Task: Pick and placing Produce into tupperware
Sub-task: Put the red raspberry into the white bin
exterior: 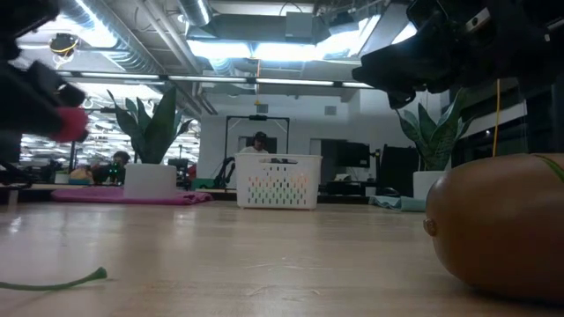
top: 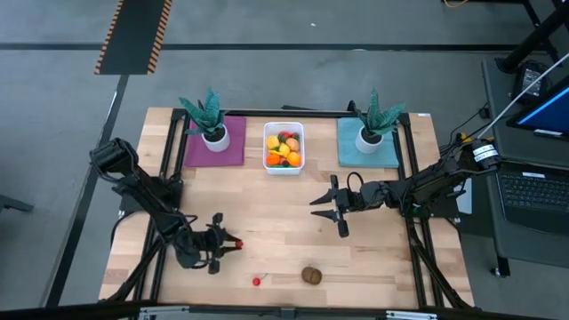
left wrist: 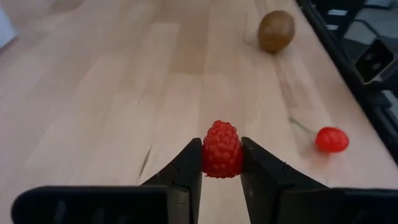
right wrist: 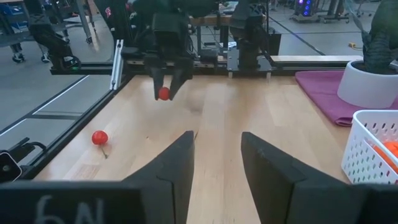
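My left gripper is near the table's near-left part, shut on a small red raspberry; the right wrist view shows that berry in the air. My right gripper hangs open over the table's middle, holding nothing. The white tub stands at the far middle between the two mats, with oranges, yellow and red produce inside. A brown kiwi and a red cherry with a green stem lie on the wood near the near edge. My left gripper pinches the raspberry by its two sides, between the free ends of the two fingers. The fingers come slanting down from the table's left. The berry is lifted clear of the table, its tip pointing away from the gripper.
Two teal spiky plants in white pots stand on a purple mat and a teal mat beside the tub. Black frame rails run along the table's left and right sides. Bare wood lies between the grippers and the tub. A person sits in the room behind.
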### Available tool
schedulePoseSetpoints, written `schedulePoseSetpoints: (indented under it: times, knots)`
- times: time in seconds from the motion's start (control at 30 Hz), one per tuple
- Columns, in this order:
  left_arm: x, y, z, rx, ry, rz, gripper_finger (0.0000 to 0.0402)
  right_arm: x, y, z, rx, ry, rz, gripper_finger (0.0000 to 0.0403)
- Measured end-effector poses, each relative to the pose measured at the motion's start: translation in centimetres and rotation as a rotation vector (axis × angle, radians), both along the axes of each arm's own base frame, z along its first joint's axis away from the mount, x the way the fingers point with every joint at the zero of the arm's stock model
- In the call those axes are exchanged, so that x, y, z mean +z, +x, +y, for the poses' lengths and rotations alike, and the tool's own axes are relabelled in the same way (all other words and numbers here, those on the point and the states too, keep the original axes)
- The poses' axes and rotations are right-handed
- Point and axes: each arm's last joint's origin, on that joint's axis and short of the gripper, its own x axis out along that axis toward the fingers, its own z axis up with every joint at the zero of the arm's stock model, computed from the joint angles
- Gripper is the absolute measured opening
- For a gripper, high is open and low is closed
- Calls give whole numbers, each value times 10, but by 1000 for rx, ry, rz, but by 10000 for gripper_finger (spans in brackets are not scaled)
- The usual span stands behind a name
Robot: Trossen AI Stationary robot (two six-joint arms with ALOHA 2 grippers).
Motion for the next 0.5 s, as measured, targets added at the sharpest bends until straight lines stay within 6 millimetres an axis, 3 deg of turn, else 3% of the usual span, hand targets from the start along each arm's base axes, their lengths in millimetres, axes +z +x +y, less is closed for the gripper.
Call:
schedulePoseSetpoints:
  times: [0.2,0.5]
  knots:
    - [8,23,13,-70,49,-39,78,0,0,0,2,-17,-3,136]
    - [21,55,50,47,156,-149,78,0,0,1,6,-14,-2,136]
